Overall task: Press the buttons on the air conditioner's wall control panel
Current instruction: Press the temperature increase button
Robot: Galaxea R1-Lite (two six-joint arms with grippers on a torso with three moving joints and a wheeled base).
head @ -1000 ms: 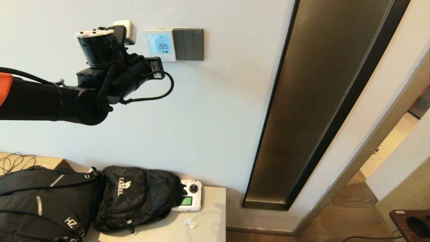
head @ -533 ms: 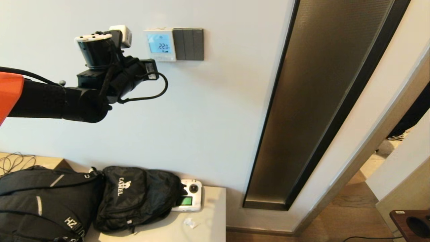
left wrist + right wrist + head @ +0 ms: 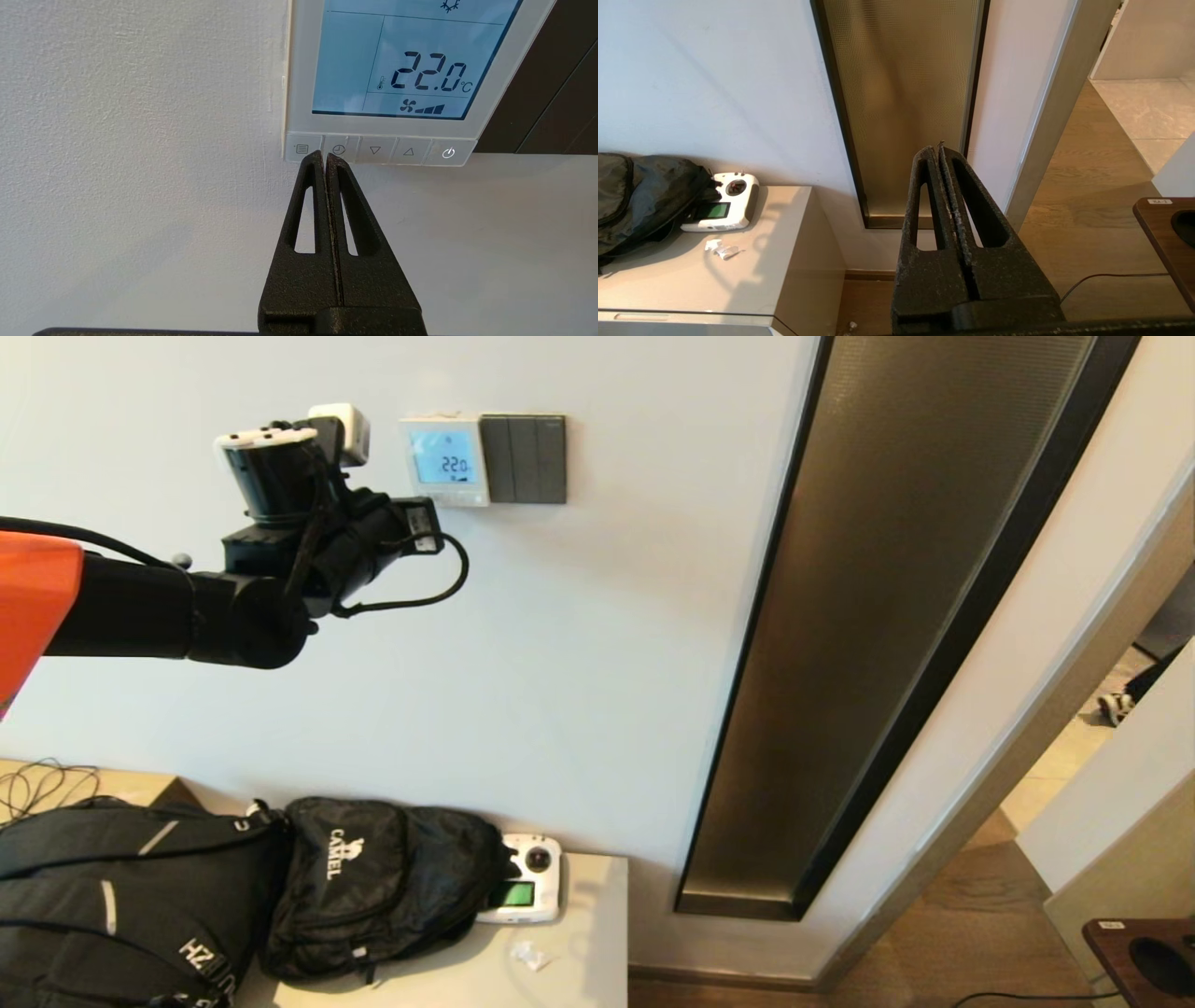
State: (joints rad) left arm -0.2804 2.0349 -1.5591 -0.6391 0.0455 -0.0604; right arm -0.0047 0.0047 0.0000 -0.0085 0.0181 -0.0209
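Since a second ago, my left arm has moved slightly closer to the wall, its tip now just below and left of the panel.

Item, nearest: right gripper [image 3: 940, 148], clenched on nothing, parked low facing forward by the doorway.

Item: left gripper [image 3: 324, 156], fingers pressed together, empty, tip at the lower edge of the buttons [image 3: 373, 150], between the menu key and the clock key.

Item, on the wall: air conditioner's wall control panel [image 3: 445, 460], screen lit, reading 22.0.

Handling: I judge one key must be chosen; shift sideways to centre on it, then push straight in, lightly.
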